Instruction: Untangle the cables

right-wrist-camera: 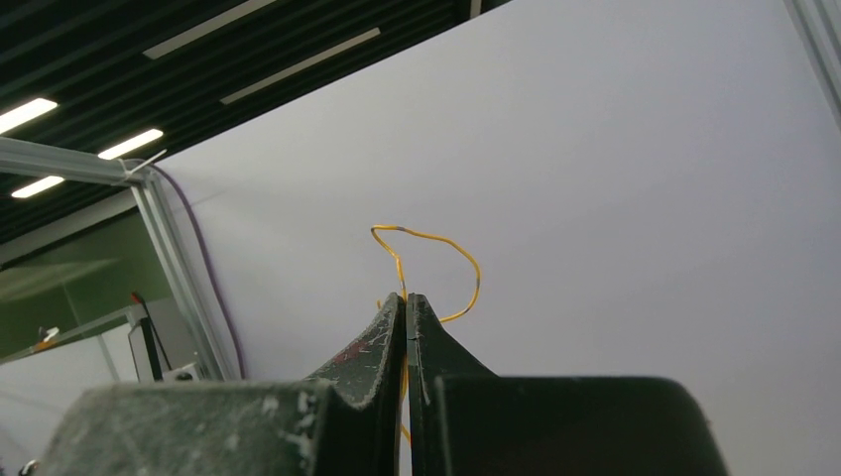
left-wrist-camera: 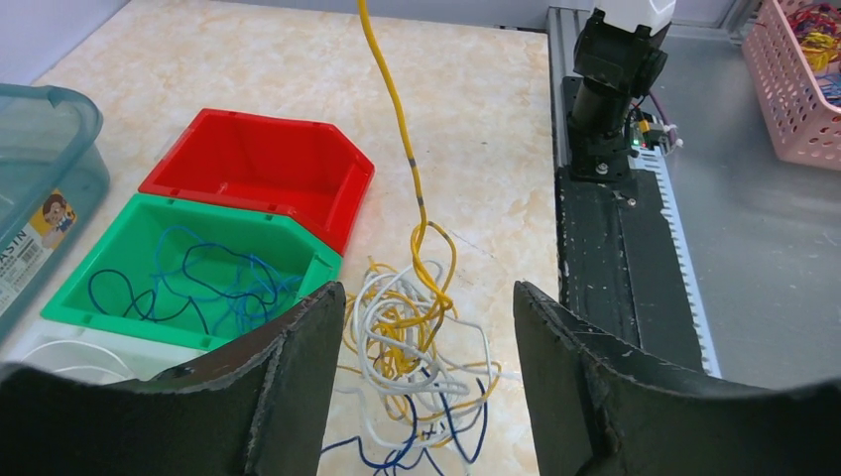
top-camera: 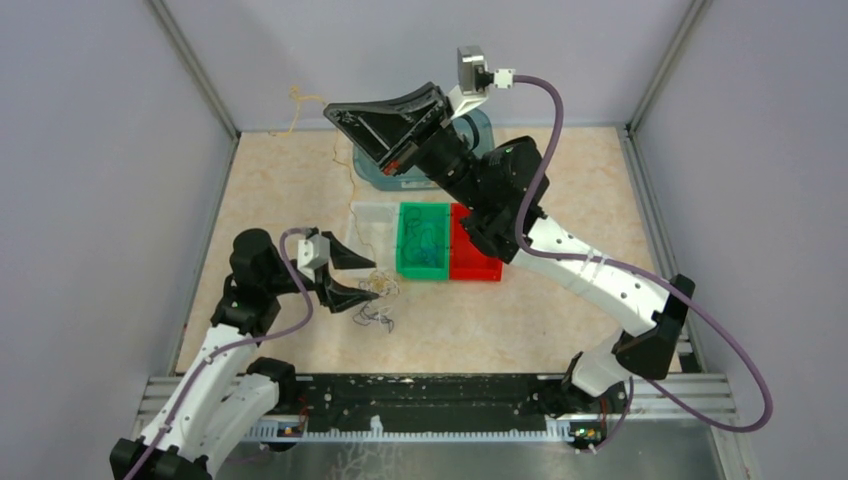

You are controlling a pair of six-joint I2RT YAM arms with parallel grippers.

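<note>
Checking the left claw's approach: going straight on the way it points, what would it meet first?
Most likely the cable tangle hanging in the air: it lies right ahead, between the open jaws of the left claw. Depth is hard to judge.

Right gripper point(right-wrist-camera: 407, 302) fingertips pinched together on a yellow-orange cable point(right-wrist-camera: 436, 238) — loop curling above, against pale wall point(right-wrist-camera: 645, 198).

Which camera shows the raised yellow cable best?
Left wrist: the yellow cable rises from the tangle. Right wrist shows only its end in the shut right gripper; top view, a faint thread.
</note>
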